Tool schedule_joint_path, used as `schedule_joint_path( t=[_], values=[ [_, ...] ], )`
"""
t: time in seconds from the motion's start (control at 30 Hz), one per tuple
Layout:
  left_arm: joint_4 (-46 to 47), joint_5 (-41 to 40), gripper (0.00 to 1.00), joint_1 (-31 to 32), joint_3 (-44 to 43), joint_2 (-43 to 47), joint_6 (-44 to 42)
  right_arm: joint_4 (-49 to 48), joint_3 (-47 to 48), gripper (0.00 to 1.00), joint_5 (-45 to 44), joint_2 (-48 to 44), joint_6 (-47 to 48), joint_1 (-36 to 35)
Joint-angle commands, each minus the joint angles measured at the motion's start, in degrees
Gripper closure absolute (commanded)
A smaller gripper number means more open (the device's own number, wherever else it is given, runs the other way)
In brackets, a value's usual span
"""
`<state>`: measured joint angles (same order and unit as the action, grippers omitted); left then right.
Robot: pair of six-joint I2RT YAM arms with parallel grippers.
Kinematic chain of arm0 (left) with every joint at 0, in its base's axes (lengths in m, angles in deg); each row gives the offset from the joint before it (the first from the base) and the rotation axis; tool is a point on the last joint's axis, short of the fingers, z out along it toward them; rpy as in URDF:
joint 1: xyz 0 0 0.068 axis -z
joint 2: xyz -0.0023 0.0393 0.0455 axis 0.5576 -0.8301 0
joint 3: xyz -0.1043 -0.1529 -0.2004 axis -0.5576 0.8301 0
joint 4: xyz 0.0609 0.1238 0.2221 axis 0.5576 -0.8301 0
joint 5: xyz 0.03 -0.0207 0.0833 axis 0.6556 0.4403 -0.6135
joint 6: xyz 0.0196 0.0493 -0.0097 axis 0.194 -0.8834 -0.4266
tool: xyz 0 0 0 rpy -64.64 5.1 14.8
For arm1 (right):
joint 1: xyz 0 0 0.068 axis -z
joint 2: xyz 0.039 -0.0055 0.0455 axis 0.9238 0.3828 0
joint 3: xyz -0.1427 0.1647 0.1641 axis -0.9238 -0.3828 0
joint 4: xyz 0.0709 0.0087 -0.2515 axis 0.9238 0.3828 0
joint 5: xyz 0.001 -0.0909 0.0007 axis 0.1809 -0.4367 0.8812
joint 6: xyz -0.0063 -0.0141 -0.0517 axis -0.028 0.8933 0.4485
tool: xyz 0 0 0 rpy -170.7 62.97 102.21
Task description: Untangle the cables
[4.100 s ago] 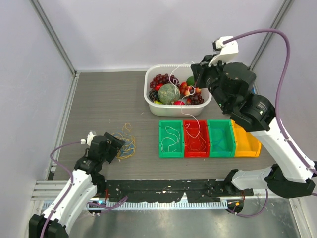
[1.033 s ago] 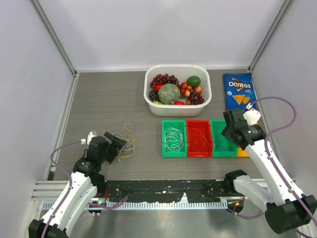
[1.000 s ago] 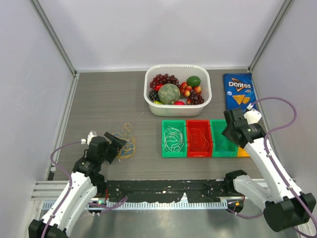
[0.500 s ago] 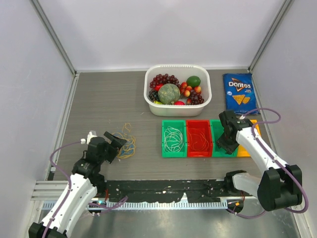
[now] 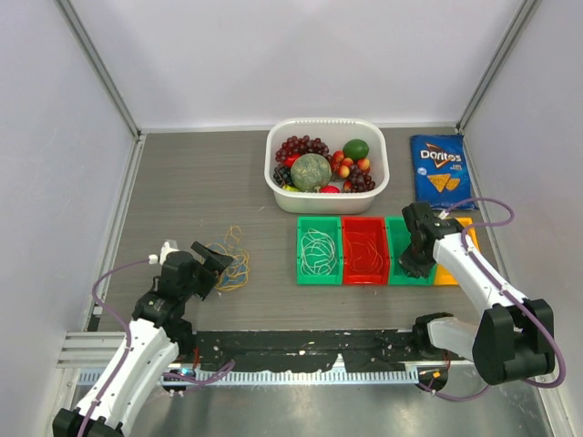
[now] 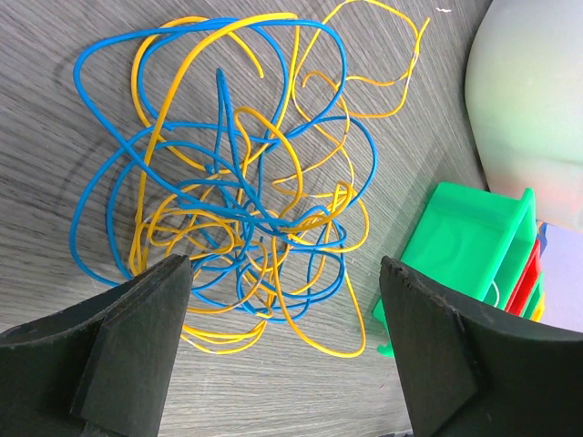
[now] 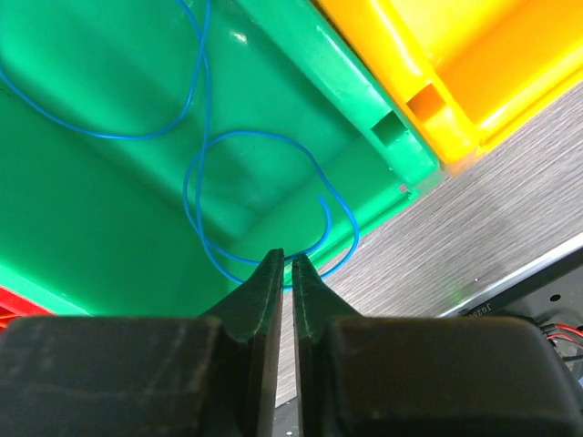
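Grey wood-grain table (image 5: pixel 182 182): tangled blue and yellow cables (image 6: pixel 239 205) lie at lower left of the top view, framed by the wide-spread fingers (image 6: pixel 127 355) of the left gripper (image 6: pixel 282 273). Right gripper (image 7: pixel 284 262), fingers (image 7: pixel 260 300) nearly together, hangs over the teal-green bin (image 7: pixel 91 209) at a blue cable (image 7: pixel 186 187); whether it pinches that cable cannot be told.
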<state>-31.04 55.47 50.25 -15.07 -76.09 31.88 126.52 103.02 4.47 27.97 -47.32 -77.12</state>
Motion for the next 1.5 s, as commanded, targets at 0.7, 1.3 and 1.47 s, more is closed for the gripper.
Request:
schedule_joint_path(
  t=[0.7, 1.3, 1.47],
  values=[
    [0.4, -1.3, 0.12, -0.5, -4.5, -3.3, 0.0, -11.8, 3.3, 0.99, -7.7, 7.6, 5.2, -0.6],
    [-1.4, -0.3, 0.12, -0.4, -5.7, -1.8, -0.4, -11.3, 2.8, 0.61, -1.2, -3.4, 7.0, -1.0],
    [0.6, 0.4, 0.12, -0.4, -3.0, 1.4, 0.7, -10.0, 5.3, 0.58, 0.9, -7.4, 15.6, -1.3]
  ],
)
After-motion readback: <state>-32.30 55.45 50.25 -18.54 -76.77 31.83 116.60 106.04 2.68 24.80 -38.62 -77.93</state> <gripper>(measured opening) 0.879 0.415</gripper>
